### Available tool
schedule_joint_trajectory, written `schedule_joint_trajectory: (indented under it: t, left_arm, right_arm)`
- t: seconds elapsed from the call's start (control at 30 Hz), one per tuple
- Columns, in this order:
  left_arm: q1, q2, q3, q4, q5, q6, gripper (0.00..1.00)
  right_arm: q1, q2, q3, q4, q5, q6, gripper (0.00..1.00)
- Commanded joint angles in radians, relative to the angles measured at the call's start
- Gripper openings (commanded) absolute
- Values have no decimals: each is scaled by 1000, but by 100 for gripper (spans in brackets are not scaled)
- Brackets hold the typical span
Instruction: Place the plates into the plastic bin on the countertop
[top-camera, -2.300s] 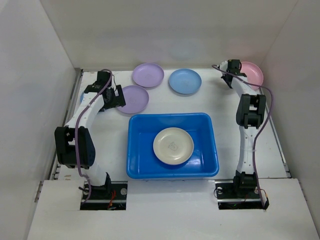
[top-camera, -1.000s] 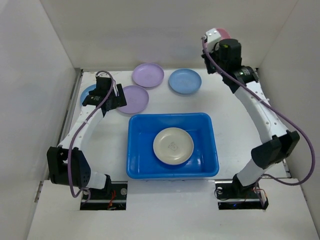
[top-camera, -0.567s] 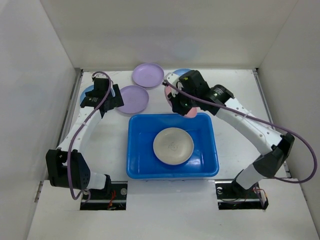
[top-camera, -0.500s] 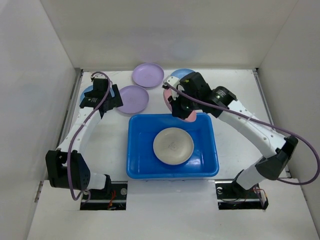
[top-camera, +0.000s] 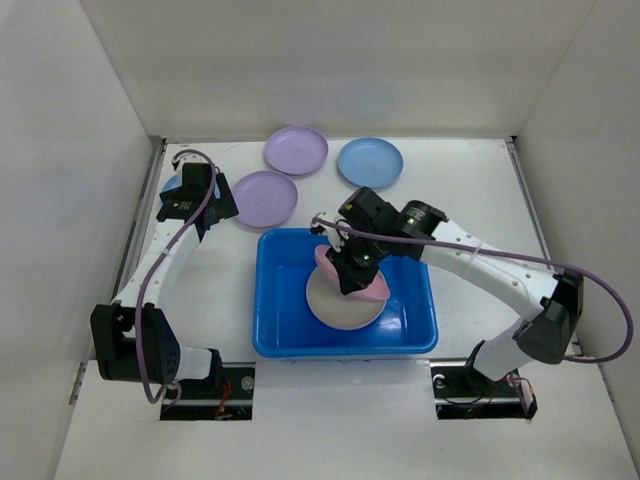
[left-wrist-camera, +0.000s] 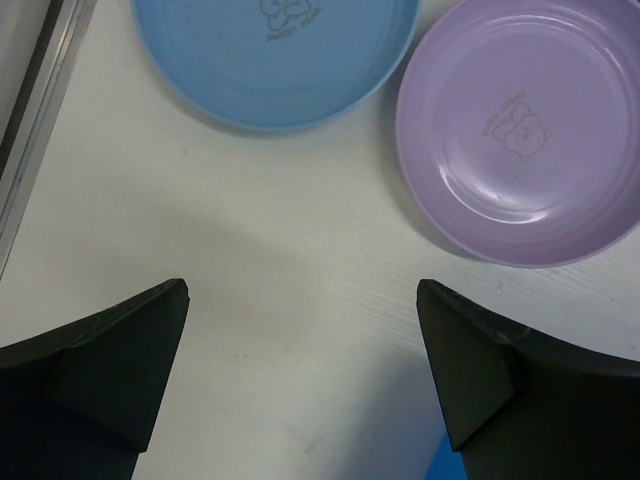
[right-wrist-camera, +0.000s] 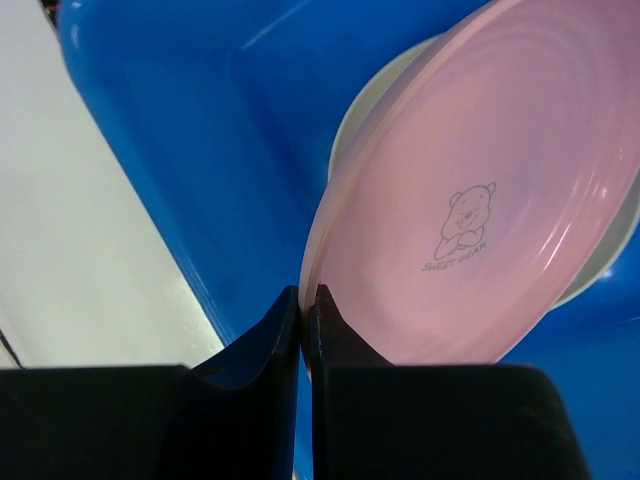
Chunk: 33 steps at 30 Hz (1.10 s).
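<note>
The blue plastic bin (top-camera: 275, 320) stands at the middle front of the white countertop with a cream plate (top-camera: 332, 305) in it. My right gripper (top-camera: 343, 268) is shut on the rim of a pink plate (top-camera: 362, 288) and holds it tilted over the cream plate inside the bin; the wrist view shows the pink plate (right-wrist-camera: 470, 230) pinched at its edge (right-wrist-camera: 308, 300). My left gripper (left-wrist-camera: 300, 300) is open and empty above the counter, between a blue plate (left-wrist-camera: 275, 50) and a lilac plate (left-wrist-camera: 520, 130). A second lilac plate (top-camera: 296, 150) and a second blue plate (top-camera: 370, 162) lie at the back.
White walls close in the counter on three sides. A metal rail (top-camera: 150, 200) runs along the left edge. The left blue plate (top-camera: 172, 186) is mostly hidden under my left arm. A corner of the bin (left-wrist-camera: 440, 465) shows in the left wrist view.
My right arm carried the pink plate from the back right corner, up and over, down into the bin above the cream plate. My left gripper shifted slightly left, off the lilac plate.
</note>
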<state>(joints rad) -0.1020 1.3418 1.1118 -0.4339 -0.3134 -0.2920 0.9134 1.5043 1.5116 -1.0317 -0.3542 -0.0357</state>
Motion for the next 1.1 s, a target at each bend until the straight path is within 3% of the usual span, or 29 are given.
schedule_joint_trajectory:
  t: [0.0, 0.17, 0.57, 0.73, 0.87, 1.07]
  left_arm:
    - [14, -39, -27, 40, -30, -19, 100]
    - [26, -44, -36, 53, -35, -24, 100]
    - [51, -1, -41, 72, -30, -44, 100]
    - [61, 2, -52, 89, -29, -61, 100]
    - [116, 13, -55, 109, 0, -87, 100]
    - [232, 126, -6, 133, 97, -137, 100]
  right_arm:
    - [18, 31, -10, 42, -5, 7, 2]
    - [40, 69, -28, 65, 18, 5, 6]
    - [41, 99, -80, 102, -40, 3, 37]
    - [23, 79, -87, 140, -54, 25, 42]
    - [-84, -42, -90, 272, -68, 111, 53]
    - [-288, -186, -142, 444, -46, 227, 59]
